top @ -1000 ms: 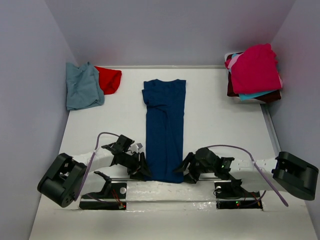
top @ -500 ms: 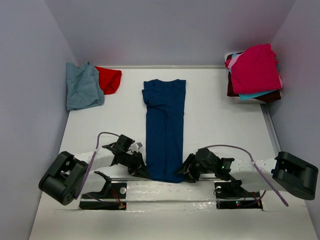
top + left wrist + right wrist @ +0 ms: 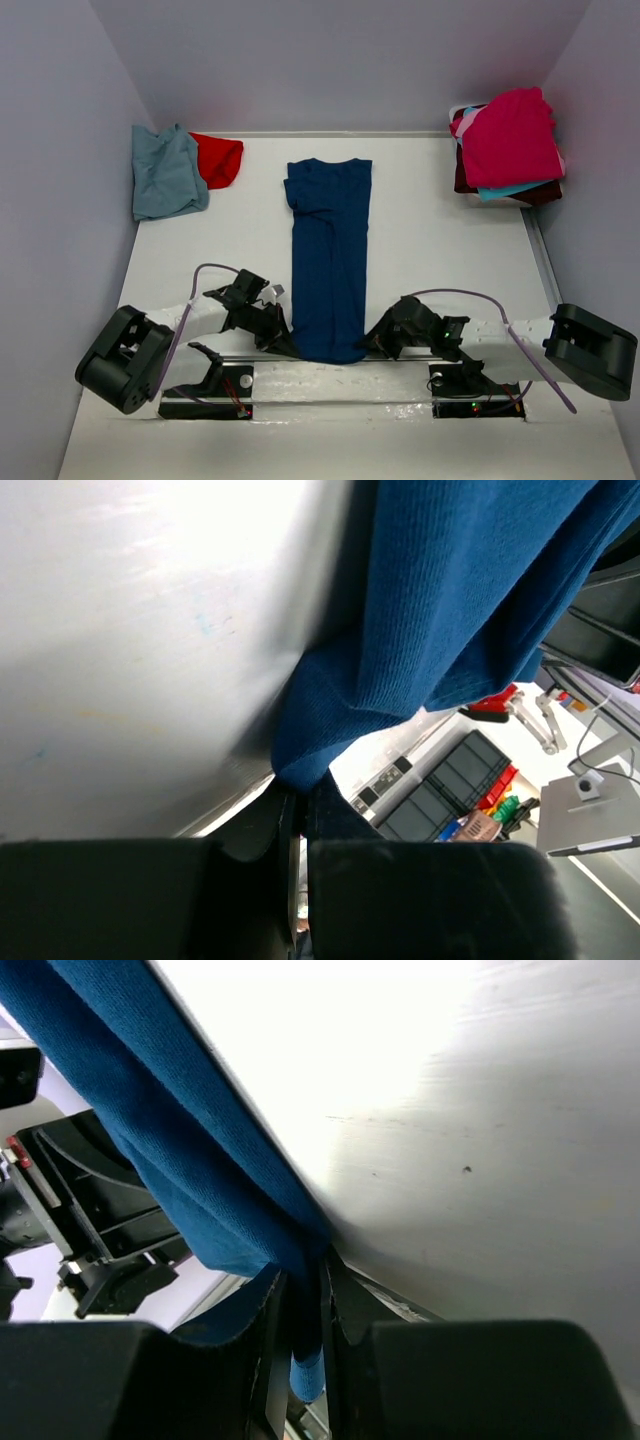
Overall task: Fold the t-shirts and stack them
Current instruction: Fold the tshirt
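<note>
A navy t-shirt, folded into a long narrow strip, lies down the middle of the white table. My left gripper is shut on its near left corner, the blue cloth bunched between the fingers. At the near right corner my right gripper is shut on the hem, and the cloth hangs pinched between its fingers. A dusty blue-grey tee and a red one lie at the back left. No print shows on the navy tee.
A pile of t-shirts, magenta on top with turquoise and maroon under it, sits in the back right corner. Purple-grey walls close in three sides. Both arm bases stand at the near edge.
Both grippers have closed on the navy tee's near corners. The bottom hem has drawn in slightly and rounded between them. The arms have barely moved.
</note>
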Robot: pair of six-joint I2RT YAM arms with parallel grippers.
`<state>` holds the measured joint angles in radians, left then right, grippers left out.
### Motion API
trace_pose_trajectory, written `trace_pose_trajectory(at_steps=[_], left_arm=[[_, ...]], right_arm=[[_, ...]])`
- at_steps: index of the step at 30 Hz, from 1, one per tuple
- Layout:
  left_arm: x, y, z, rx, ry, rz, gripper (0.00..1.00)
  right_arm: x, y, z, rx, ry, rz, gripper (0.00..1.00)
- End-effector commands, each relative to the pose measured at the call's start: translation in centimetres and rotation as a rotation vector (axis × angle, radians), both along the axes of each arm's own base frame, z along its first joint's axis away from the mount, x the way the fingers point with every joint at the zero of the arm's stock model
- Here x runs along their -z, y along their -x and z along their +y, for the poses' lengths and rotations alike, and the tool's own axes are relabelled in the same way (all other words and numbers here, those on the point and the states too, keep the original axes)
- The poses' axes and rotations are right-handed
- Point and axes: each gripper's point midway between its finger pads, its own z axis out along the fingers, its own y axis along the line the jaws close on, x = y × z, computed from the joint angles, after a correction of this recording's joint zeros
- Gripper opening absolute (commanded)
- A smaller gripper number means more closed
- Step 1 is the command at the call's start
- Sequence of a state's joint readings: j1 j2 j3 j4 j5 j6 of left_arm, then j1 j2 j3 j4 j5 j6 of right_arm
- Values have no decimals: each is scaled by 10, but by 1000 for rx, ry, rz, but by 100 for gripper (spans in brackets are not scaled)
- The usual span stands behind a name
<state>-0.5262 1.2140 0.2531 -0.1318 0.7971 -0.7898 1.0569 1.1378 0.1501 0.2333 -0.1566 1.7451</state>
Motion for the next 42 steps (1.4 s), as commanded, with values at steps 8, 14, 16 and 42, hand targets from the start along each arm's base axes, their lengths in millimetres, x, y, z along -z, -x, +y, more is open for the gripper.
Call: trace_pose_trajectory(at_steps=[8,14,16,42], left_arm=[[-27,-16,7,84,-47,-173,6],[-32,-7,10,97,-26,-178,6],[-34,-5,11,104,-18,-180,6],[-52,2,15,117,-33,-306,6]], right_arm=[[-20,-1,9,-195,191,-75,19],[-36,1,22,-279,171,-102,16],[-36,2,19,-291,191,-100,15],[-62,32,24,-497,178,-136,13]])
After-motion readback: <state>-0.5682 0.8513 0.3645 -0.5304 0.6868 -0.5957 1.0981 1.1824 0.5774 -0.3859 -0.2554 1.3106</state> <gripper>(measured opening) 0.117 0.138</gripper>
